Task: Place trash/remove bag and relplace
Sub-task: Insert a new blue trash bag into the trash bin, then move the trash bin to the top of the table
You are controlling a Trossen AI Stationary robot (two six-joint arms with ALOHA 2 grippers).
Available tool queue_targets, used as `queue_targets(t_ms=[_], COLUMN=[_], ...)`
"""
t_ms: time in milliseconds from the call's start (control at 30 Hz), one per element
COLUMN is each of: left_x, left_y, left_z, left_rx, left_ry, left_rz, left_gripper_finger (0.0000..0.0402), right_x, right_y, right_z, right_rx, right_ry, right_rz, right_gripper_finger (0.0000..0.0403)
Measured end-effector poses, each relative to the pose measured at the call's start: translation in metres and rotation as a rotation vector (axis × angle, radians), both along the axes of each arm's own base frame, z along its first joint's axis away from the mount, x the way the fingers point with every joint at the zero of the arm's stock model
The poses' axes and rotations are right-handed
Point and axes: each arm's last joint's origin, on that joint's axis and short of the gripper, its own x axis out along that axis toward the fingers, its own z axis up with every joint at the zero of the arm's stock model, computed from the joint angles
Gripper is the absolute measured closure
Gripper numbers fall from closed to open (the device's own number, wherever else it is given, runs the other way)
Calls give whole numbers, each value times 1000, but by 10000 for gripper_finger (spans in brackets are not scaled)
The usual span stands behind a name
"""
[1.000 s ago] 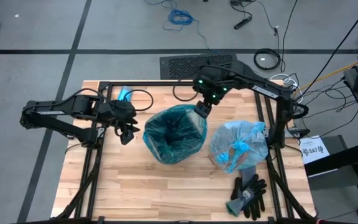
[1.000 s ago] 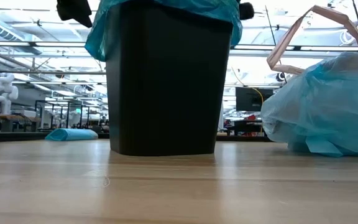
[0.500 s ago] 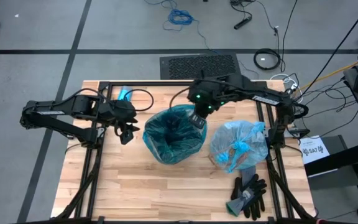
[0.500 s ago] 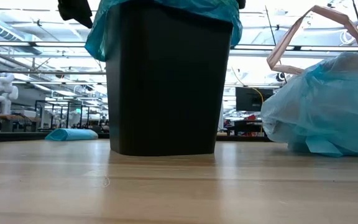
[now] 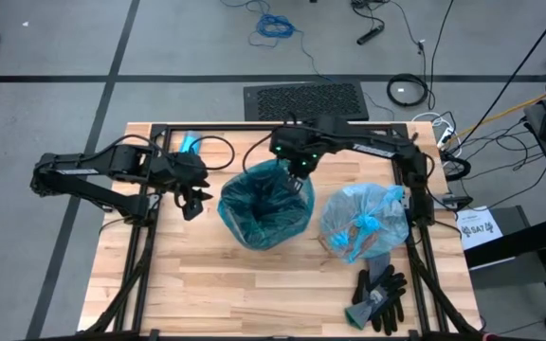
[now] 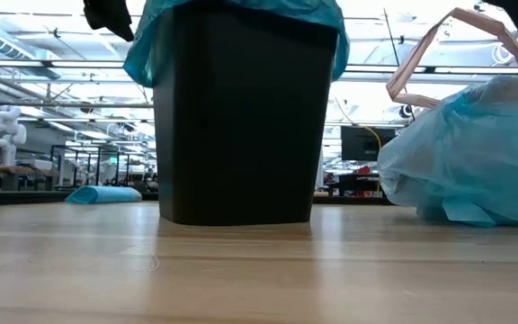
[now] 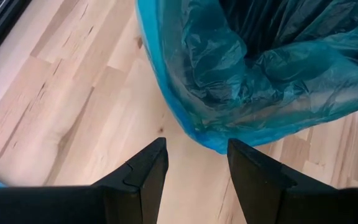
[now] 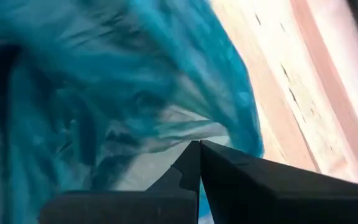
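Blue plastic, the bag (image 5: 265,201), lines the black bin (image 6: 244,117) in the middle of the wooden table (image 5: 254,279). A tied full bag (image 5: 364,221) and dark gloves (image 5: 379,296) lie to its right. The right gripper (image 5: 296,171) sits at the bin's back rim, fingers squeezed together; whether plastic is pinched between them is hard to see. The left gripper (image 5: 191,201) waits just left of the bin, partly open, holding nothing

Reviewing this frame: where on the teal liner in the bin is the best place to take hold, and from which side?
Grip the liner at its folded-over hem outside the black bin, coming from the bin's side. There the plastic hangs loose as a thin flap that fingers can pinch; the left gripper waits open beside that edge. The right gripper is shut at the far rim.
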Motion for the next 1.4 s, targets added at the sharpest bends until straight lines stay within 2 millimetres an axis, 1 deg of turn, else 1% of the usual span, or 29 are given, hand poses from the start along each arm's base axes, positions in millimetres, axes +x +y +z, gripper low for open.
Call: queue_targets(t_ms=[100,200,333,433,533,633,800,933,1100,1200,1267,1400], left_x=[0,0,0,0,0,0,0,0,3,4,3,3], left_y=[0,0,0,0,0,0,0,0,0,1,1,1], left_z=[0,0,0,0,0,0,0,0,2,4,5,5], left_rx=[-1,-1,-1,-1,-1,-1,0,0,9,30,40,50], left_ry=[0,0,0,0,0,0,0,-3,-40,-63,-68,-66], left_rz=[1,1,2,1,2,1,0,0,-2,17,20,8], left_gripper_finger=[230,230,230,230,230,230,230,230,230,230,230,230], right_x=[6,6,1,-1,-6,-14,-32,-44,-57,-64,-68,-75], right_y=[-11,-14,-11,-8,-3,4,16,24,38,50,62,90], right_z=[-19,-37,-51,-54,-45,-26,11,32,47,54,58,63], right_rx=[109,168,253,254,179,114,92,99,110,64,19,-13], right_ry=[52,110,165,187,169,91,-92,-192,-238,-262,-279,-312], right_rz=[-35,-91,-127,-142,-156,-154,-188,-195,-184,-175,-154,-125], right_gripper_finger=[403,403,403,403,403,403,403,403,403,403,403,403])
